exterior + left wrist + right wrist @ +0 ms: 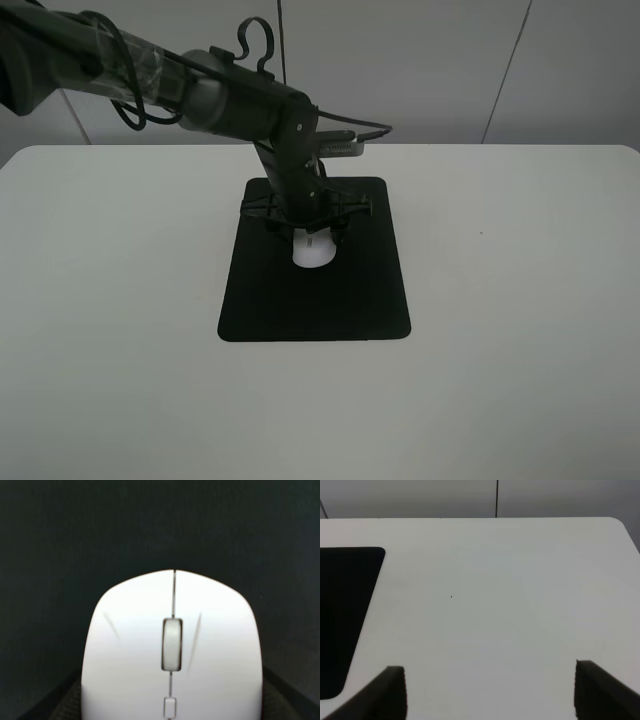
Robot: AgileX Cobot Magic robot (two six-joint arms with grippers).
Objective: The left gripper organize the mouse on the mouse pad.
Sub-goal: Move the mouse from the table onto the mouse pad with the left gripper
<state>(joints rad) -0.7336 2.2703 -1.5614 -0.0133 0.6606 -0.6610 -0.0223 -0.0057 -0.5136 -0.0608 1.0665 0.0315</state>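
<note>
The white mouse (313, 253) lies on the upper middle of the black mouse pad (300, 300), its scroll wheel end toward the table's back. My left gripper (310, 232) reaches down over the mouse's front half. In the left wrist view the mouse (172, 645) fills the frame against the pad (150, 525), and the black finger pads (70, 702) press against both its sides, so the gripper is shut on it. My right gripper (490, 692) stands open over bare table with nothing between its fingers; it does not show in the exterior view.
The white table (520, 300) extends on both sides of the pad, with a grey wall behind it. A corner of the pad (340, 610) shows in the right wrist view, off to one side of the right gripper.
</note>
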